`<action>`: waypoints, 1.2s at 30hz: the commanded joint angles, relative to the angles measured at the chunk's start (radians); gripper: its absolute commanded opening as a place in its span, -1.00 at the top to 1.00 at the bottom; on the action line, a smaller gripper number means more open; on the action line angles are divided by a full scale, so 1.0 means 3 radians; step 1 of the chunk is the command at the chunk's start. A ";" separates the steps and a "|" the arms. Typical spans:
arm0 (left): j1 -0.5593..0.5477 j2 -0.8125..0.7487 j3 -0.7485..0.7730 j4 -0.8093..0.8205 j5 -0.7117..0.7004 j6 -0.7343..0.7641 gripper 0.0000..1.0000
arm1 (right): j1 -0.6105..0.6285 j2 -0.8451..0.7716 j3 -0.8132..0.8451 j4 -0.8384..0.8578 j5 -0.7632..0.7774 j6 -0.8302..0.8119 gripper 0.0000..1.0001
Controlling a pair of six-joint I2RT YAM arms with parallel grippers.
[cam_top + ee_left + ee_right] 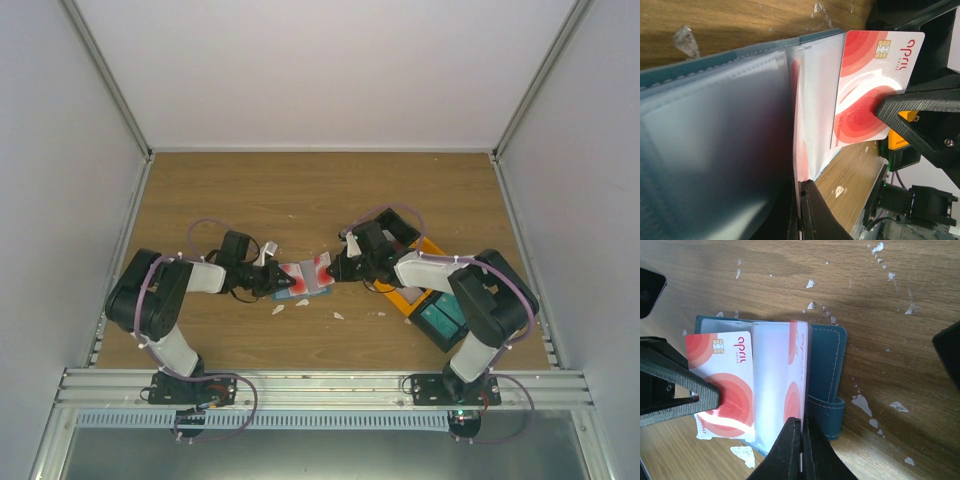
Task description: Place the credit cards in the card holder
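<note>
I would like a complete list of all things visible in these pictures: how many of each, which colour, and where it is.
table: 1, brown wood, under everything
credit cards: 2 seen, white with red circles, at the open card holder, one in each gripper
card holder: 1, dull teal-blue with clear sleeves, open at the table middle
scraps: many, white, scattered on the wood
bins: at least 2, orange and teal, right side, partly hidden
left gripper: 1, black, shut on one card
right gripper: 1, black, shut on the other card
arms: 2, black and white, near edge
</note>
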 commanded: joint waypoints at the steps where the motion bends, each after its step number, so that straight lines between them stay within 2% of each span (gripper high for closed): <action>1: 0.0018 0.0194 0.0081 0.0255 0.0081 -0.0067 1.00 | -0.0036 0.0138 -0.0101 -0.0105 0.0224 -0.0012 0.99; 13: 0.0007 0.0355 0.0091 0.0407 0.0241 -0.0049 1.00 | -0.0036 0.0213 -0.0095 -0.0053 0.0141 0.0005 0.99; 23: -0.0084 0.0488 0.0040 0.0769 0.0265 -0.0338 0.95 | -0.0036 0.0241 -0.0108 -0.0038 0.0126 0.0064 0.99; 32: -0.0273 0.0577 0.0170 0.0716 0.0063 -0.0336 0.81 | -0.0035 0.0231 -0.0176 0.0084 0.0112 0.0107 0.99; 36: -0.0280 0.0476 0.0197 0.0481 -0.0078 -0.0189 0.58 | -0.0036 0.0231 -0.0196 0.0123 0.0088 0.0115 0.99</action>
